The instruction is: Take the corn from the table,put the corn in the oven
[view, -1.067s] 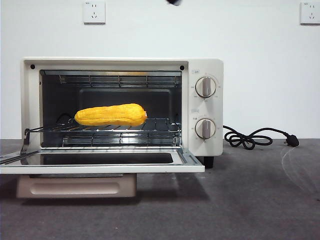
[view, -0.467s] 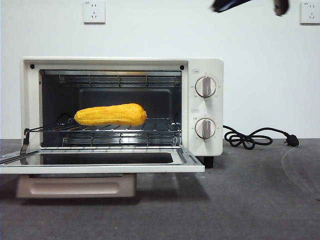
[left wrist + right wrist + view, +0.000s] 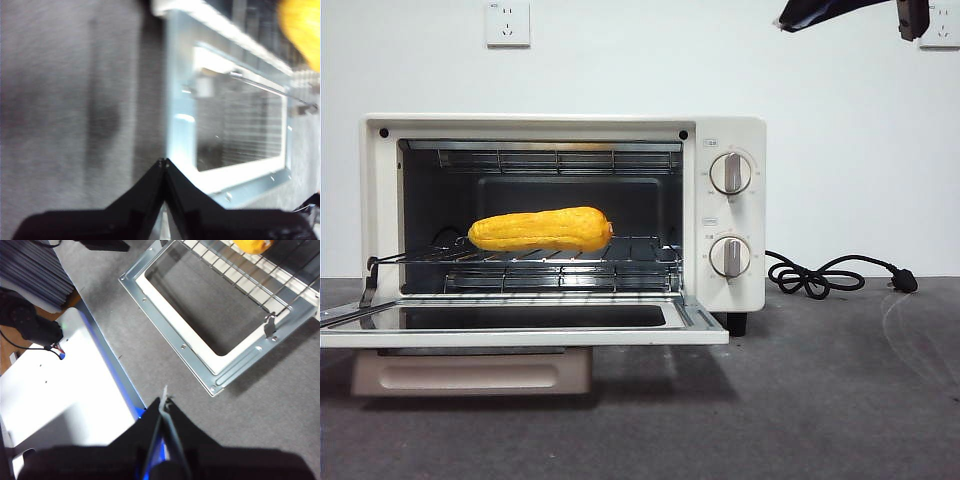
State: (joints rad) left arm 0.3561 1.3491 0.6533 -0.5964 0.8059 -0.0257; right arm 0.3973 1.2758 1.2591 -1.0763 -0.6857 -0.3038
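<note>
Table [image 3: 820, 400] lies bare and grey around the oven [image 3: 735, 215], whose door [image 3: 520, 325] hangs flat open toward me. Corn [image 3: 540, 229] rests on the wire rack [image 3: 640, 250] inside. My left gripper [image 3: 164, 161] and right gripper [image 3: 164, 401] are both clenched on nothing, the left low by the door's edge, the right high over the table

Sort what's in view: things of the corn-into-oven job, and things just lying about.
Job: corn lying on the wire rack; oven with its door open; table.
Lying about: wall sockets; white board.
</note>
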